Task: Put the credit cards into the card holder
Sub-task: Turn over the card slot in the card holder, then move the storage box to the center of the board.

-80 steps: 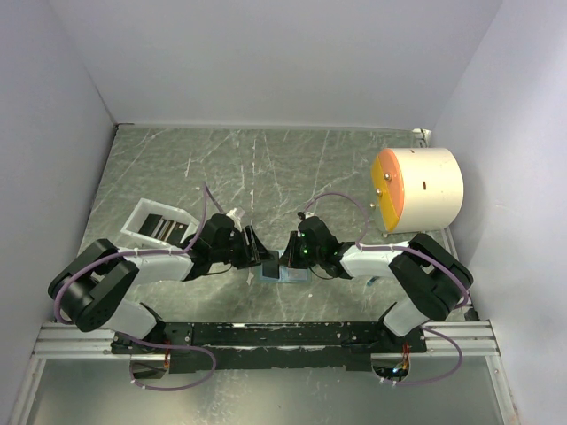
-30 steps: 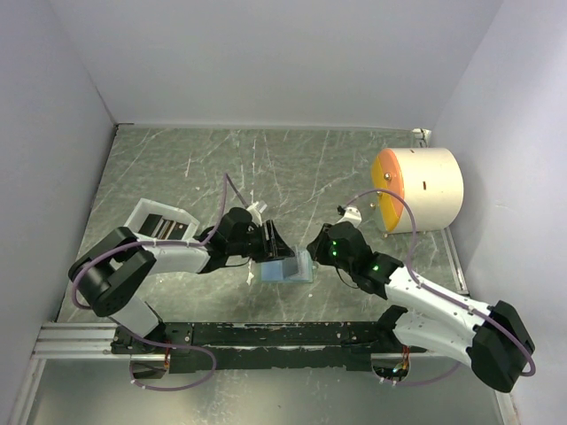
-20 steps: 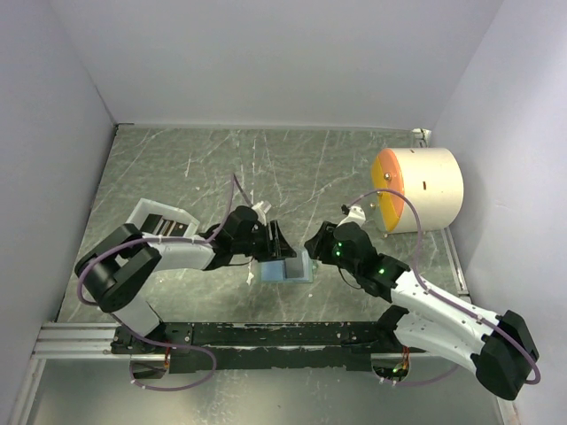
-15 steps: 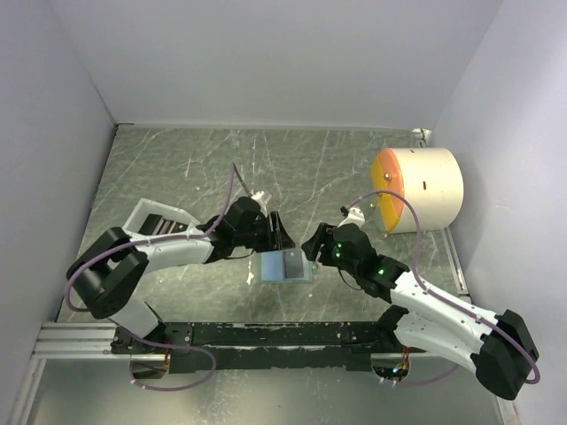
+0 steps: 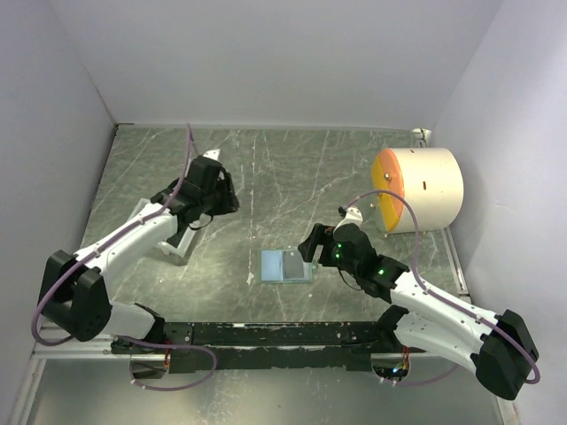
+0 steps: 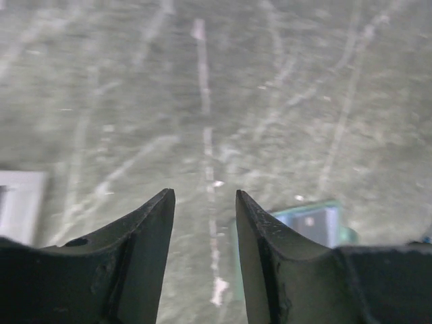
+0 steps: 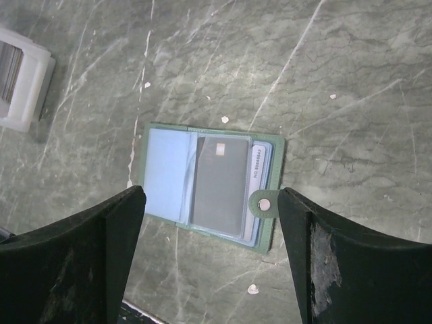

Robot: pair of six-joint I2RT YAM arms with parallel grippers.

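The card holder (image 5: 286, 265) lies open and flat on the table, sage-green outside and light blue inside (image 7: 208, 183). A dark credit card (image 7: 219, 179) sits in its right pocket, beside the snap tab (image 7: 264, 202). More dark credit cards (image 7: 8, 64) stand in the white tray (image 7: 30, 88). My right gripper (image 7: 210, 194) hovers open above the card holder, its jaws wide on either side and holding nothing; from above it (image 5: 308, 248) is at the holder's right edge. My left gripper (image 5: 223, 202) is open and empty, up by the tray; the card holder (image 6: 317, 223) shows behind its right finger.
The white tray (image 5: 140, 211) sits at the left, mostly covered by my left arm. A large cream cylinder with an orange face (image 5: 416, 189) lies at the back right. Grey walls close the table on three sides.
My left arm has swung away from the card holder, up and left toward the tray. My right gripper has opened wide, and the card holder now lies flat and open.
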